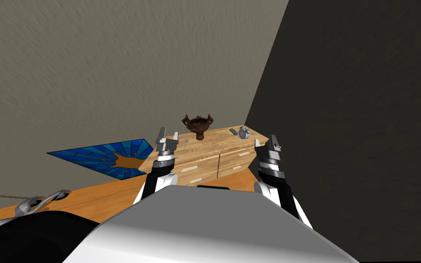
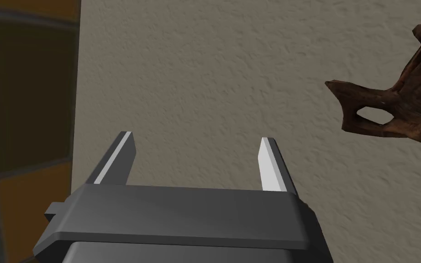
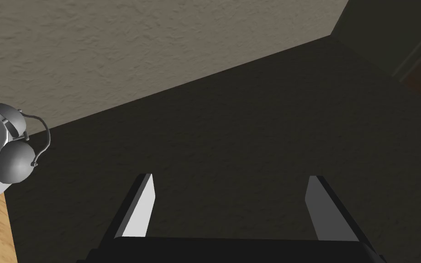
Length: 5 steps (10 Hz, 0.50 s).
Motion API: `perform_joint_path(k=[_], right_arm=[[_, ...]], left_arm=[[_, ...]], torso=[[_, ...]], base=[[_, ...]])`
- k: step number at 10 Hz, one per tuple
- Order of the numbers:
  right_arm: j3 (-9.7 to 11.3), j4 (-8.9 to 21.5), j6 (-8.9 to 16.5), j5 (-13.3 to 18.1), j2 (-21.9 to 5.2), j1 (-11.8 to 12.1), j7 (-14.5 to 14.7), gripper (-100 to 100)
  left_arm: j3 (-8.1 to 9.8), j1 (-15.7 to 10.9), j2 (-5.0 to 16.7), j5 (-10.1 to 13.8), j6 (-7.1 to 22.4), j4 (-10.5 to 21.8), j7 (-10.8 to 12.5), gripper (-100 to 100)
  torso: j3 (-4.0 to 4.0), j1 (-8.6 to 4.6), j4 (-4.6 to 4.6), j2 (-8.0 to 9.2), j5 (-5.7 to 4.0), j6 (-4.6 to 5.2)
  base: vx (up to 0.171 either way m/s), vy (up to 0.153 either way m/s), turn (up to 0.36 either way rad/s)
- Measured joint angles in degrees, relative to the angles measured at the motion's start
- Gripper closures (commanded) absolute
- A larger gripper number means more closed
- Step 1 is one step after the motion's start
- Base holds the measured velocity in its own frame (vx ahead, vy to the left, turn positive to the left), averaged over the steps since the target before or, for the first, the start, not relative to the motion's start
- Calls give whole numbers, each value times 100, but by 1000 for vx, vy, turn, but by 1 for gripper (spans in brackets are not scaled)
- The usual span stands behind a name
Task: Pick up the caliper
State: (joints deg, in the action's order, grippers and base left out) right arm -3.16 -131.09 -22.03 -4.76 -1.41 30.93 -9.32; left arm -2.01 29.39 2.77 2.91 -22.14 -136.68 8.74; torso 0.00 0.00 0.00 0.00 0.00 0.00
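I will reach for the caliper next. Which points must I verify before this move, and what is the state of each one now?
1. Caliper found: ok. It lies on the dresser top, beside the brown bowl.
2. Left gripper ready: ok. Its fingers stand apart with nothing between them.
3. Right gripper empty: ok. It is open, near the clock.
4. Left gripper aimed at the caliper: not ok. It points at the wall, with the bowl off to one side.
5. Best place to grip the caliper: cannot tell, as it is too small to read.
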Motion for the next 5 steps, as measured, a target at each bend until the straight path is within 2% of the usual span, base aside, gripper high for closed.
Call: perform_joint_path(k=[5], right_arm=[[0, 0, 0, 0, 0, -1, 0, 0]], left_arm=[[80, -155, 681, 452, 335, 3, 285, -100]], torso=[[14, 10, 6, 24, 2, 1]], base=[[-62, 19, -13]])
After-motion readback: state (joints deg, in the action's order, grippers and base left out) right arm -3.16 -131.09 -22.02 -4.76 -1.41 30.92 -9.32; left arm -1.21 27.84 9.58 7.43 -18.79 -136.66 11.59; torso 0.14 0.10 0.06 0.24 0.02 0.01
